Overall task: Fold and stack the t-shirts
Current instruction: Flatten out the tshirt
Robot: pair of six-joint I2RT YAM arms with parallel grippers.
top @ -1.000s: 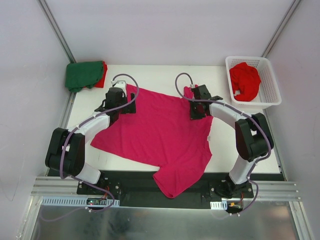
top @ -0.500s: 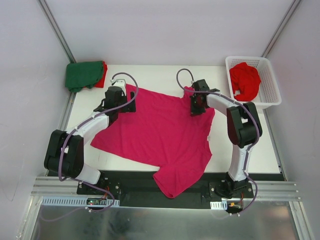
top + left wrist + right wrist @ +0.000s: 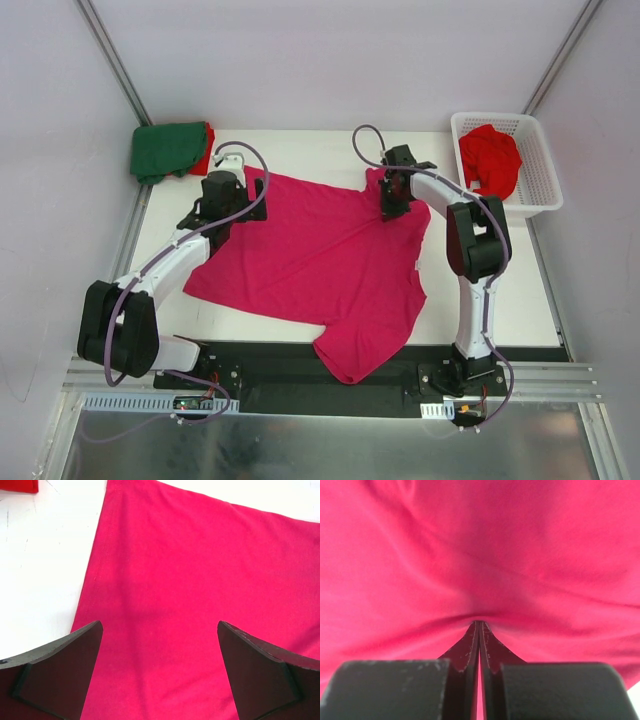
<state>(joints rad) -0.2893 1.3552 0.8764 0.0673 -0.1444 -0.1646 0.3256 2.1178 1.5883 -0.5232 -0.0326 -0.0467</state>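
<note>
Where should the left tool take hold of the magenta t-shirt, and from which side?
Grip the magenta t-shirt by its stitched edge near its far-left corner, coming in at a slant. The cloth lies flat on the table there, the open left tool hangs over that edge, and the right tool is shut on the far-right corner, so the grips should match.

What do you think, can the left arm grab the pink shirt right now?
Probably yes. The left gripper is wide open right above the pink shirt, near its edge, with nothing between it and the cloth. The right gripper pinches the shirt farther over, which shouldn't block it.
</note>
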